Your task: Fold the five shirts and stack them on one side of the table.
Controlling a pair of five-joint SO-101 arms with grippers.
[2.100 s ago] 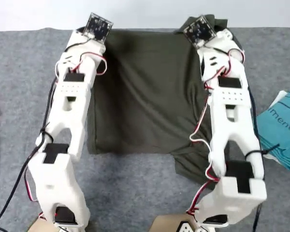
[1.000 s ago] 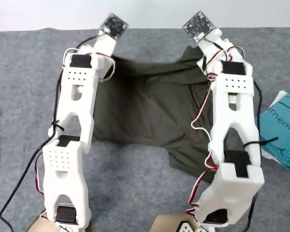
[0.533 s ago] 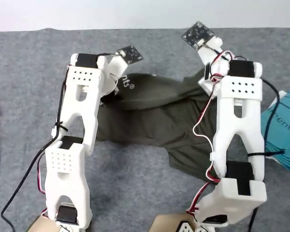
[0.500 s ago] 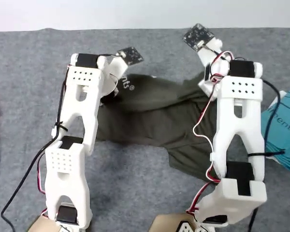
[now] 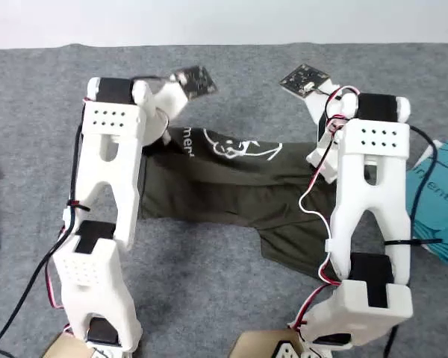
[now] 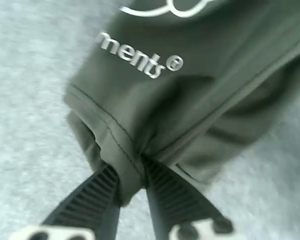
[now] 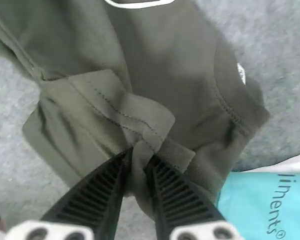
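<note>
Two corners of olive shirt (image 5: 231, 179) hidden between fingers (image 6: 97, 195)

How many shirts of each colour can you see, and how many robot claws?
dark green shirt: 1
teal shirt: 1
grippers: 2, the left gripper and the right gripper, both pinching the dark green shirt
Total: 4

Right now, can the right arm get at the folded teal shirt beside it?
Probably not yet. The right gripper is shut on a hem of the dark olive shirt, so it would have to let go first. The folded teal shirt lies close beside that arm, uncovered.
</note>
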